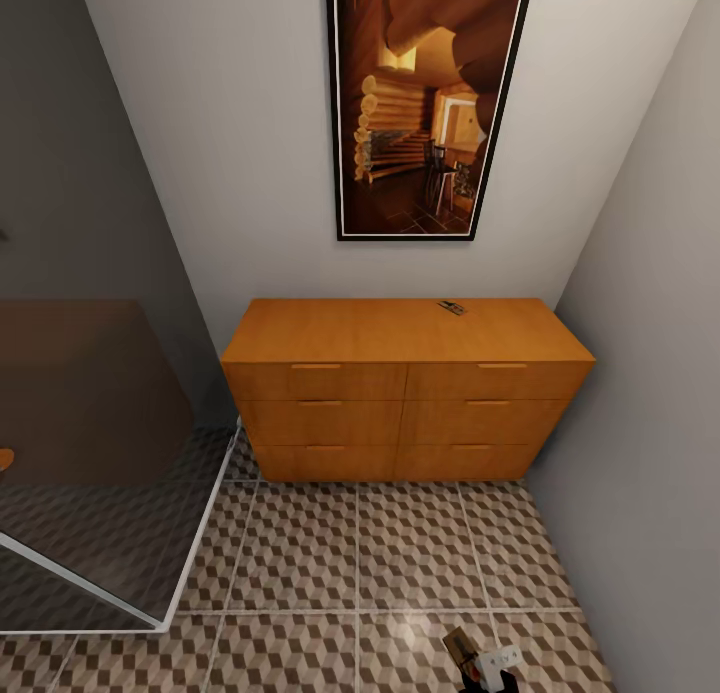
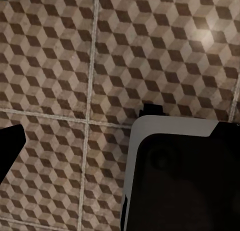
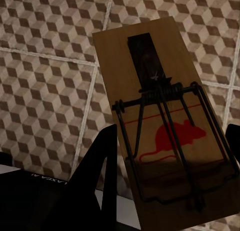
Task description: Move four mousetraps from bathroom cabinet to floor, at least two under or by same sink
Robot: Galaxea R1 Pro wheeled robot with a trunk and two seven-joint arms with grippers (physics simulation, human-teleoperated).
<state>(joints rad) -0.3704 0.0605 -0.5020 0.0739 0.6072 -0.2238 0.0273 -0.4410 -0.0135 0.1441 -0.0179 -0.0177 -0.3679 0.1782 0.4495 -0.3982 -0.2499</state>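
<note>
The cabinet [image 1: 400, 393], a low orange-brown chest with six shut drawer fronts, stands against the far wall. One small mousetrap [image 1: 451, 307] lies on its top, near the back right. At the bottom of the head view my right gripper [image 1: 492, 665] holds another mousetrap [image 1: 460, 645] above the cube-patterned bathroom floor [image 1: 330, 563]. Up close in the right wrist view, this mousetrap [image 3: 165, 116] is a tan board with a black wire spring and a red mouse print. It sits between the dark fingers [image 3: 106, 163] of the right gripper [image 3: 170, 146]. The sink is out of view.
A glass shower screen [image 1: 110, 493] with a white base rail juts in at the left. A grey wall [image 1: 650, 373] closes the right side, and a framed picture [image 1: 425, 103] hangs above the cabinet. In the left wrist view, a white and black robot body part [image 2: 180, 176] hangs over floor tiles [image 2: 60, 56].
</note>
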